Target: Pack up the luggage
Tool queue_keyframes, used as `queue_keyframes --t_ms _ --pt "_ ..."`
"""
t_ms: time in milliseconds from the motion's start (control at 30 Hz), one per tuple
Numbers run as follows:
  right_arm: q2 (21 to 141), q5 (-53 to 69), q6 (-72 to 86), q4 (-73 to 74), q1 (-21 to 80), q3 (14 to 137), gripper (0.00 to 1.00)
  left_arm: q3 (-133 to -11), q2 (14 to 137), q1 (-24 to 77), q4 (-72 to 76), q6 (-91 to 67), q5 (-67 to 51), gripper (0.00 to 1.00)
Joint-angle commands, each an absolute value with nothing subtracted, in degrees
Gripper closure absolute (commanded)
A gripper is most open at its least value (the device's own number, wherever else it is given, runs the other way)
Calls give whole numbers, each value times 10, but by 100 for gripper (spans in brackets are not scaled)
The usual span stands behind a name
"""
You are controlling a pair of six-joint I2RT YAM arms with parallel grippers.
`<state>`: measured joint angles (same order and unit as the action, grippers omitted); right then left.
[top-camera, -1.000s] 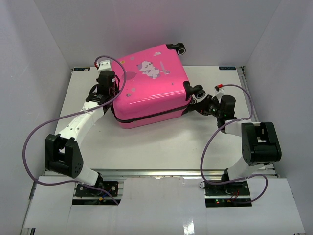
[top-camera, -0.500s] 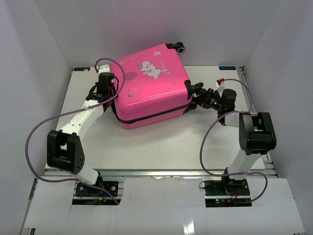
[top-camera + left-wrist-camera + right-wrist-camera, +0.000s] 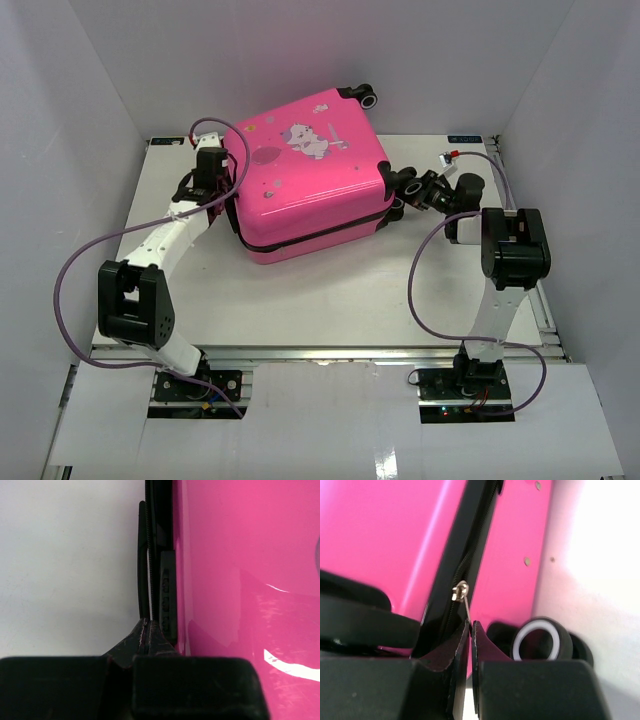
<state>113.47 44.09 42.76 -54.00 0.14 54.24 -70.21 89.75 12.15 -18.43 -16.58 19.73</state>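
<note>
The luggage [image 3: 310,180], a glossy pink hard-shell suitcase with cartoon prints, lies flat and closed on the white table [image 3: 330,290]. My left gripper [image 3: 226,200] is at its left edge. In the left wrist view that gripper [image 3: 146,624] is shut, and a thin black strip of the zipper trim [image 3: 142,560] bows out from the pink shell [image 3: 240,555] into its tips. My right gripper [image 3: 398,200] is at the suitcase's right corner beside a wheel. In the right wrist view it [image 3: 471,625] is shut on the metal zipper pull [image 3: 465,602] hanging from the slider.
White walls enclose the table on three sides. Black wheels stick out at the suitcase's far corner [image 3: 367,97] and right corner [image 3: 405,180]; one white-rimmed wheel [image 3: 542,640] sits right beside my right fingers. Purple cables loop off both arms.
The right arm has risen and folded back, and its gripper stays at the wheel corner, shifted slightly toward the back. The left wrist has sunk a little along the suitcase's left edge.
</note>
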Motion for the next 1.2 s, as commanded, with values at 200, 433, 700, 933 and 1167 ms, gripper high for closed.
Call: queue_keyframes --t_ms 200,433,700,933,1167 --pt "1238 484 557 -700 -27 678 92 -709 922 92 -209 -165 146 100" --pt "1310 529 610 -742 -24 781 92 -717 922 75 -195 -163 138 100" --pt "1353 554 587 -731 33 821 92 -710 928 68 -169 -181 183 100" --pt "1333 554 539 -738 97 738 92 -690 776 70 -154 -218 201 100" --pt "1289 543 528 -813 171 625 92 -709 680 118 -157 -169 108 94"
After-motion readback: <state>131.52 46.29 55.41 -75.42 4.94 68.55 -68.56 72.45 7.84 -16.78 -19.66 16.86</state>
